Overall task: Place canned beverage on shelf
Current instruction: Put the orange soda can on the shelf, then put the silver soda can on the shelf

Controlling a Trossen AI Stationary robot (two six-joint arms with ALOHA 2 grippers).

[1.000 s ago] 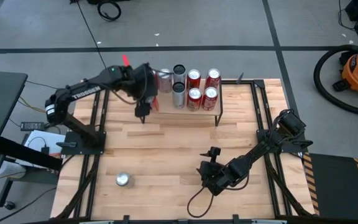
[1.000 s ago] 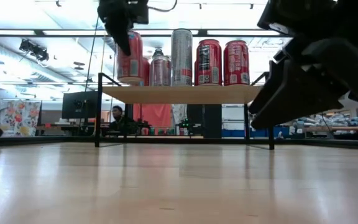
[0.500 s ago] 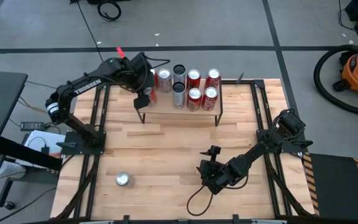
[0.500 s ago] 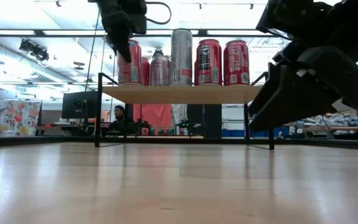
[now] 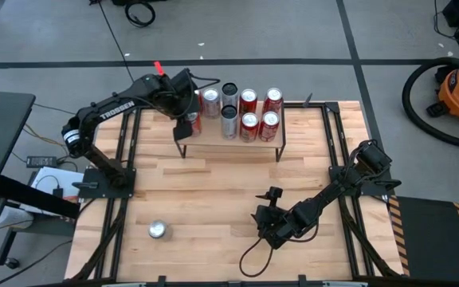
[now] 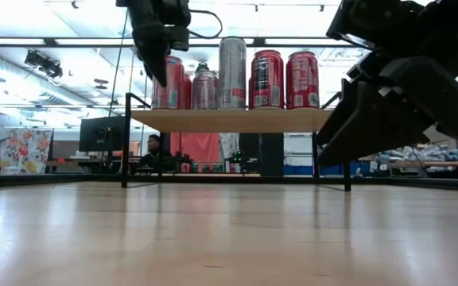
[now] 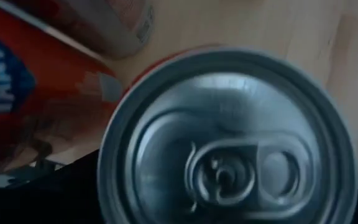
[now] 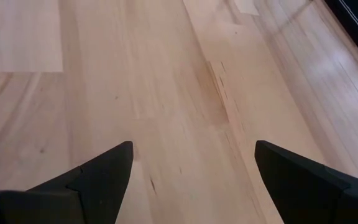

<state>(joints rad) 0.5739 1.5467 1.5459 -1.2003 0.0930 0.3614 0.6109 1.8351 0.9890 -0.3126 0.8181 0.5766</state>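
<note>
Left hand (image 5: pixel 188 112) hangs over a red can (image 6: pixel 168 82) on the shelf (image 6: pixel 229 120).

Left gripper (image 5: pixel 183 112) hangs high at the far left, while right gripper (image 8: pixel 188 180) rests low, fingers spread

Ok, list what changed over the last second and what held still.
The left gripper carried its red can back from the shelf's front left corner toward the other cans, to a spot on the plank's left end, and released it. The right gripper, the other seven cans on the shelf and the lone can on the table stayed put.
</note>
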